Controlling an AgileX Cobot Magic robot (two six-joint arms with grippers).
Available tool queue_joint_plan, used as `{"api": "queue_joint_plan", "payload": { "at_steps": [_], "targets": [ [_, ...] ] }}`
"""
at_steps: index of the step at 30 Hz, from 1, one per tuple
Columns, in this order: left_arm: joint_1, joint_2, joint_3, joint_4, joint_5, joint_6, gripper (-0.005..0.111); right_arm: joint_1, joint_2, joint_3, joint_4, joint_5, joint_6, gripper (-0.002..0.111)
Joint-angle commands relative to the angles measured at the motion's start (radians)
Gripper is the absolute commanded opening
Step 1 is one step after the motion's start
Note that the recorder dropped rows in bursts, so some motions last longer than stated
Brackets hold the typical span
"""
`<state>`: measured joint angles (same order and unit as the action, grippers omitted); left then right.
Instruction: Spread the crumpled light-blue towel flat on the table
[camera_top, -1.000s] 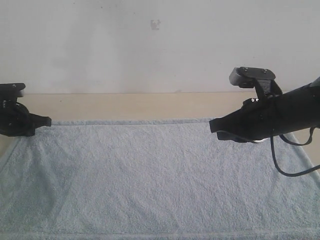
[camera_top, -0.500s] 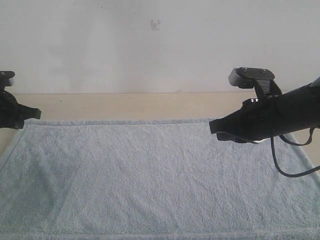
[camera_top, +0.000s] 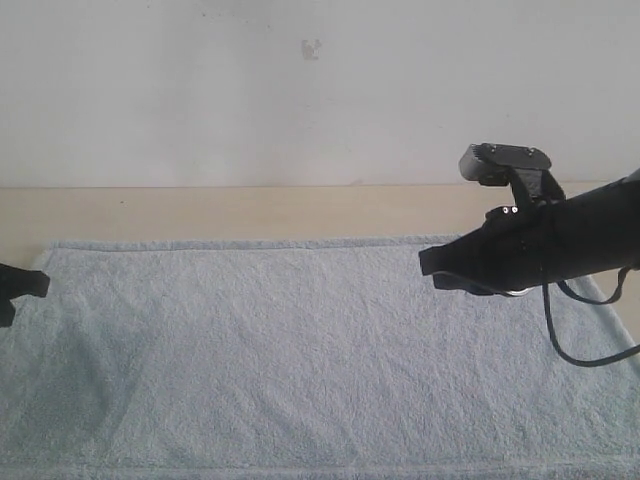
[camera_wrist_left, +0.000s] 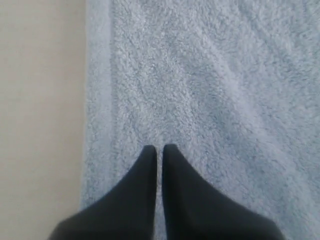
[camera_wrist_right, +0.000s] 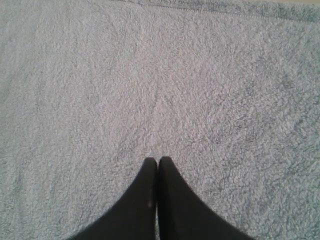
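Across the cream desk (camera_top: 250, 212) the towel (camera_top: 300, 350) lies flat. The left jaws, closed and empty, have drawn back off its far-left corner. The right jaws, likewise closed, hover unmoved, so spreading looks done.

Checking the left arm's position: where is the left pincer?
The left pincer is at the exterior view's far left edge, shut, over the towel's left end near its hem.

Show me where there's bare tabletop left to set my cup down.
A bare strip of table runs between the towel's far edge and the wall. A narrower strip borders the towel's left hem. The towel covers the rest, and the right arm crowds its far right corner.
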<state>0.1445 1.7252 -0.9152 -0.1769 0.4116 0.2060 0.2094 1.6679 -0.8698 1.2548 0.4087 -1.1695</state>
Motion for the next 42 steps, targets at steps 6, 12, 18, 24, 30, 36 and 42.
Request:
{"api": "queue_joint_plan", "payload": {
  "at_steps": [6,12,18,24,30,36,42],
  "targets": [
    [0.002,-0.382,0.085,-0.131,0.064,-0.011,0.004,0.001,-0.092,0.013,0.175,0.099,-0.14,0.0],
    [0.002,-0.575,0.087,-0.252,0.164,0.0,0.004,0.001,-0.273,0.034,0.183,0.105,-0.138,0.0],
    [-0.02,-0.713,0.099,-0.325,0.235,0.063,0.004,0.001,-0.544,0.137,0.183,0.081,-0.145,0.0],
    [-0.038,-0.845,0.206,-0.392,0.233,0.125,0.004,0.001,-0.835,0.263,0.183,0.012,-0.091,0.0],
    [-0.038,-0.965,0.31,-0.422,0.214,0.125,0.004,0.001,-1.068,0.336,0.183,-0.028,-0.017,0.0],
    [-0.038,-1.053,0.331,-0.436,0.21,0.125,0.004,0.001,-1.196,0.369,0.175,-0.019,0.036,0.0],
    [-0.038,-1.089,0.331,-0.459,0.222,0.125,0.004,0.001,-1.228,0.369,0.175,-0.001,0.047,0.0]
  ]
}}
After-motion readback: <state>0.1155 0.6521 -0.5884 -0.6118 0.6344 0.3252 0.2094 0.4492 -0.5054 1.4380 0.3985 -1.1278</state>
